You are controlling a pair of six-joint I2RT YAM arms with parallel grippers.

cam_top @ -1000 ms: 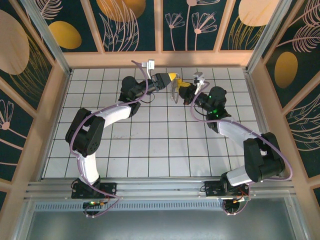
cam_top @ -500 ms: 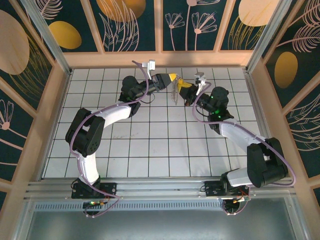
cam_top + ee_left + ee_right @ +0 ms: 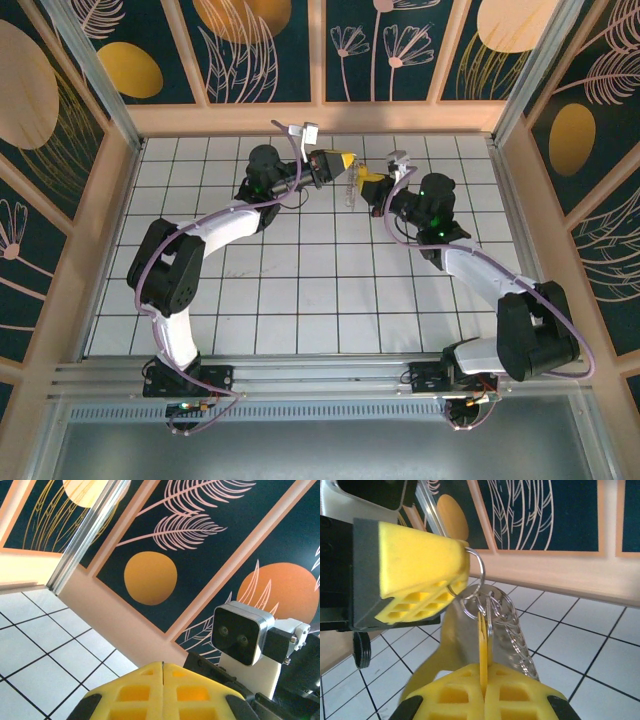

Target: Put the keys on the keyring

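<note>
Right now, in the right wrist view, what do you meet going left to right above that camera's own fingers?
Left gripper → key, seen edge-on → keyring, its chain hanging down.

Right arm [image 3: 480, 275] extended, left pincer [image 3: 346, 158] shifted slightly

White-tiled table [image 3: 300, 290] w/ dark grid lines.

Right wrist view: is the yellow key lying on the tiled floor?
No, the key stands upright, pinched in the right gripper, off the tiles.
</note>
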